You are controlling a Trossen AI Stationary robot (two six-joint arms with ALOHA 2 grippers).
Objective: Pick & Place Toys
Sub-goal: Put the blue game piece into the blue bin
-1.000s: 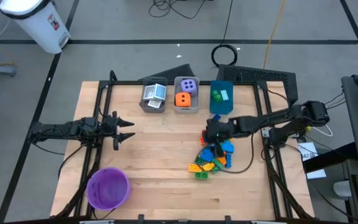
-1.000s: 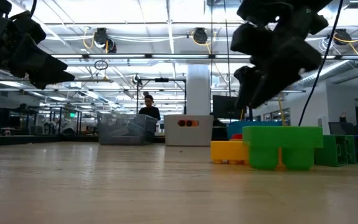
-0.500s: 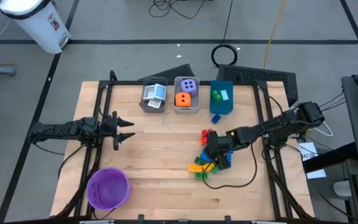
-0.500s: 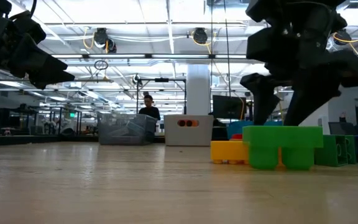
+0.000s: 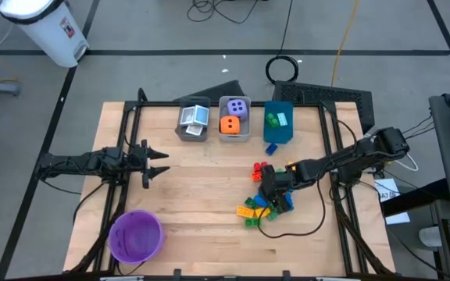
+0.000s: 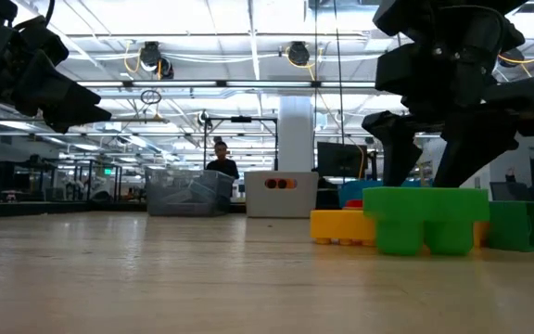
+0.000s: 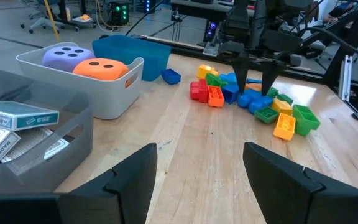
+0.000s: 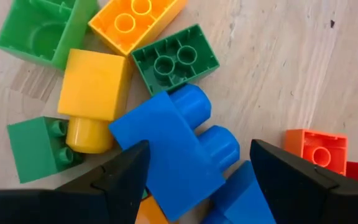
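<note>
A pile of building bricks (image 5: 262,201) lies on the table's right half: blue, green, yellow, orange and red ones. My right gripper (image 5: 270,190) hangs open over the pile, pointing steeply down. Its fingers stand on either side of a blue brick (image 8: 166,149) without touching it, as far as the right wrist view shows. The purple and orange dice (image 5: 233,115) lie in the middle bin, and the cards (image 5: 194,117) in the grey bin. My left gripper (image 5: 159,162) waits open over the table's left half, well clear of the toys.
Three bins stand in a row at the far edge: a grey one (image 5: 181,125), a white one (image 5: 234,134) and a blue one (image 5: 278,133) holding green bricks. A purple bowl (image 5: 135,236) sits at the near left corner. Bare wood lies between the arms.
My right gripper has moved toward the table's near edge and down, from the pile's far side to right over its blue bricks, rolling a little on the way. Its fingers have stayed open.
</note>
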